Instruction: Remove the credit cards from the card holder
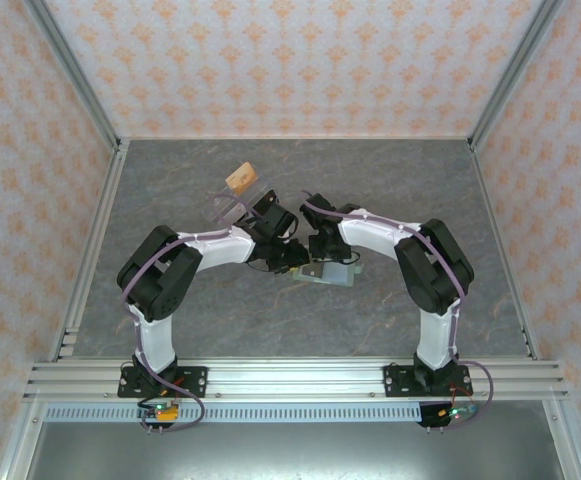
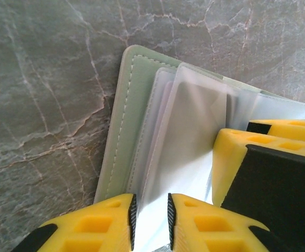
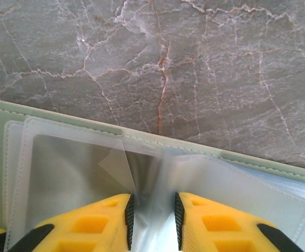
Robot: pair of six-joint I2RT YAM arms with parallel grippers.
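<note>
Probably slick and floppy, the card holder (image 2: 123, 121) sleeves (image 2: 194, 131) want edge-pinching; left gripper (image 2: 151, 207) and right gripper (image 3: 152, 210) straddle them, clamping unclear.

No legible text, label, brand, number or sign. Inside card holder (image 2: 128, 105), clear sleeves (image 2: 194, 136) frosted, contents unreadable. Pattern on wallpaper (image 1: 300, 60) ornamental, no lettering.

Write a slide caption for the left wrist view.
Left gripper straddles a clear sleeve of the open card holder on the table.
</note>
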